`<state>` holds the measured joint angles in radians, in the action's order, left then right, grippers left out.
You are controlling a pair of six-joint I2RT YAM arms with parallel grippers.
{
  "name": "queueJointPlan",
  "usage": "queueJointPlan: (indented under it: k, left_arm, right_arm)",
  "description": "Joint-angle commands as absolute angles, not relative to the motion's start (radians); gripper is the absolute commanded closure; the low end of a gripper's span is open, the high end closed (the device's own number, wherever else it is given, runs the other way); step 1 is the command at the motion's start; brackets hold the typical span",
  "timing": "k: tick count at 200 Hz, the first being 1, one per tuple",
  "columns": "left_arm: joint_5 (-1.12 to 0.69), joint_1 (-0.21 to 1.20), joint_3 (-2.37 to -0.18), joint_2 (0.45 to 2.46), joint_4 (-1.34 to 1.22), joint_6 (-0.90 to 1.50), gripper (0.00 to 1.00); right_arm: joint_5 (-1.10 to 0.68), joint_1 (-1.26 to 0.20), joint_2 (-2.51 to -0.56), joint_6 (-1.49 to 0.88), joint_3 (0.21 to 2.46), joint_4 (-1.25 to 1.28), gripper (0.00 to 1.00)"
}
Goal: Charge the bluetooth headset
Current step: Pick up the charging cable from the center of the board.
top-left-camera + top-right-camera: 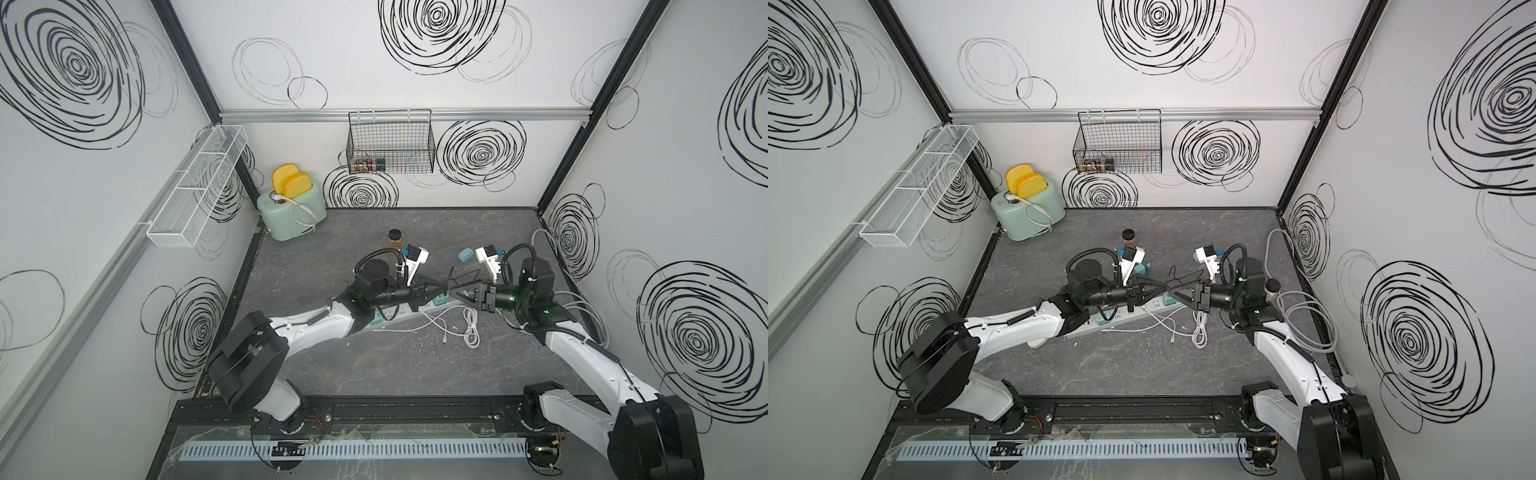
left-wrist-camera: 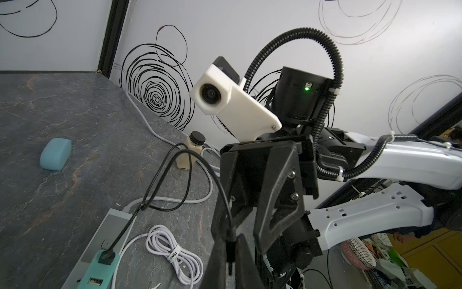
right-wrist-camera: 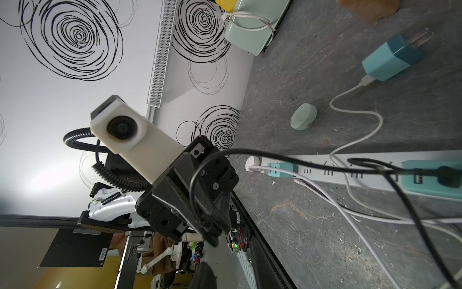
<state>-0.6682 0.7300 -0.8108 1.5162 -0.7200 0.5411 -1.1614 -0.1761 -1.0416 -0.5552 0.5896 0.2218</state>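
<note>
A thin black cable (image 2: 160,175) runs from a teal adapter (image 2: 100,262) in the white power strip (image 3: 325,170). My left gripper (image 2: 231,260) is shut on its free plug (image 2: 230,250), held above the strip in both top views (image 1: 441,286). Facing it tip to tip, my right gripper (image 1: 453,289) stands open around the cable, its fingers (image 2: 275,200) apart. A pale green oval case (image 3: 303,116) lies beyond the strip, and a blue oval case (image 2: 55,154) lies further back. I cannot tell which holds the bluetooth headset.
A coiled white cable (image 1: 471,328) and loose white leads lie in front of the strip. A loose teal charger (image 3: 390,60), a brown bottle (image 1: 395,239), a second bottle (image 2: 190,152) and a mint toaster (image 1: 291,208) stand behind. A wire basket (image 1: 390,141) hangs on the back wall.
</note>
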Motion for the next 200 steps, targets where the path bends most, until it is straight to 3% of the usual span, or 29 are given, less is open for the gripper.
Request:
queueJointPlan:
  k: [1,88,200]
  left_arm:
    - [-0.707,0.721,-0.798,1.517,-0.802,0.551,0.94]
    - [-0.738,0.725,-0.808,1.541,-0.831,0.577,0.93]
    - [-0.744,0.741,-0.833,1.548,-0.831,0.577,0.93]
  right_arm:
    - [-1.193,-0.164,-1.046,-0.585,0.633,0.288,0.65]
    - [-1.226,-0.184,-1.082,-0.608,0.646,0.367,0.65]
    - [-1.211,-0.202,-1.094,-0.665,0.623,0.421,0.77]
